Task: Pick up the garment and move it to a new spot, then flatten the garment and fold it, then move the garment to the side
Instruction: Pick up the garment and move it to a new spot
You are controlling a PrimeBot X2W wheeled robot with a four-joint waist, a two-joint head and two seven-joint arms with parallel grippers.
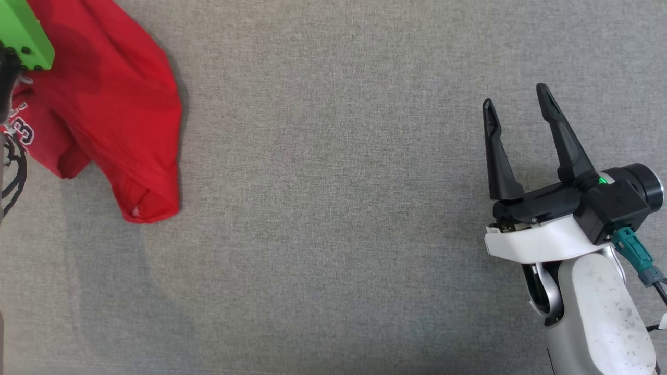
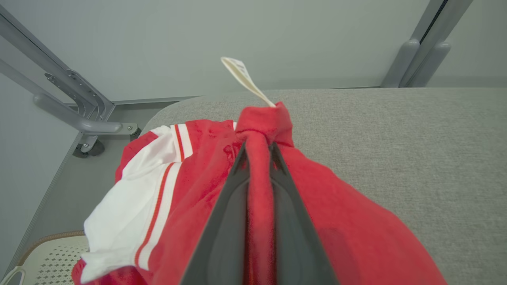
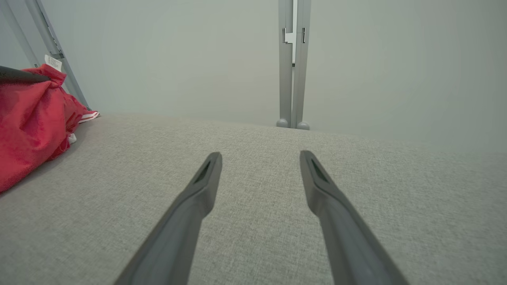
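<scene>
The garment (image 1: pixel 112 112) is a red shirt with white sleeve panels and striped trim, bunched at the far left of the grey table. In the left wrist view my left gripper (image 2: pixel 259 148) is shut on a raised fold of the garment (image 2: pixel 344 229), with a white label (image 2: pixel 242 77) sticking up past the fingertips. The green part of that arm (image 1: pixel 23 34) shows at the top left corner of the head view. My right gripper (image 1: pixel 516 104) hovers open over bare table at the right, nothing between its fingers (image 3: pixel 206 178). The garment (image 3: pixel 29 114) lies far to its left.
The grey fabric table (image 1: pixel 333 208) spreads wide between the garment and my right arm. Grey metal frame posts (image 3: pixel 293 63) stand behind the table against a pale wall. A perforated white basket (image 2: pixel 51 253) sits below the table's left edge.
</scene>
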